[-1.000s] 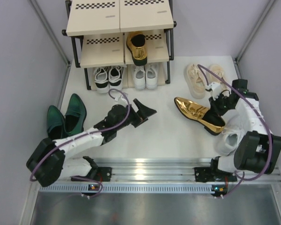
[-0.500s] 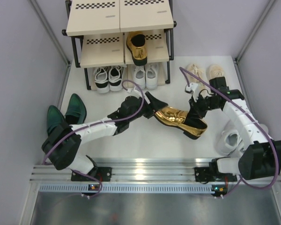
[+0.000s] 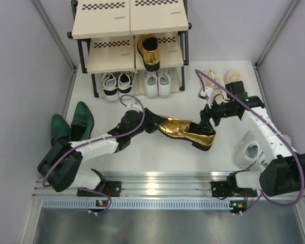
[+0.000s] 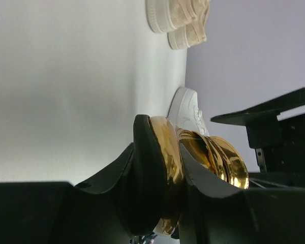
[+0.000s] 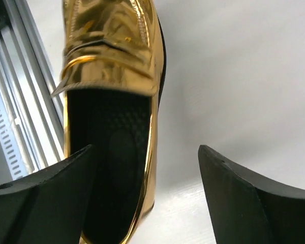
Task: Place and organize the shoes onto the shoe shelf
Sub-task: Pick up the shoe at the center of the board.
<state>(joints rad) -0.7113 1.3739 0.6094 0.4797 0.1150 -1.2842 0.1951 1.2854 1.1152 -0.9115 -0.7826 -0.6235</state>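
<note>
My left hand [image 3: 153, 123] is closed on the toe of the shiny gold loafer [image 3: 185, 131], its two black fingers [image 4: 147, 168] pressed against either side of the glossy upper in the left wrist view. My right hand [image 3: 207, 122] stands wide open at the heel and holds nothing; its fingers [image 5: 40, 188] sit apart on either side of the shoe's dark opening. The loafer lies across the centre of the overhead view, between my two hands and above the white worktop [image 3: 142, 152]. I cannot tell whether its sole rests there or hangs just clear. I judge this to be a handover, so the weight must sit securely in the left hand before the right draws away. The patent surface looks slippery, and a toe pinch leaves the heavier heel free to droop or swing. I should keep the squeeze firm, move slowly and carry the shoe low. Its place is the three-tier rack of black tubes and beige boards [image 3: 109, 58] at the top of the frame. It belongs on the right half of the middle board, beside the matching gold loafer [image 3: 149, 51] and facing the same way.
</note>
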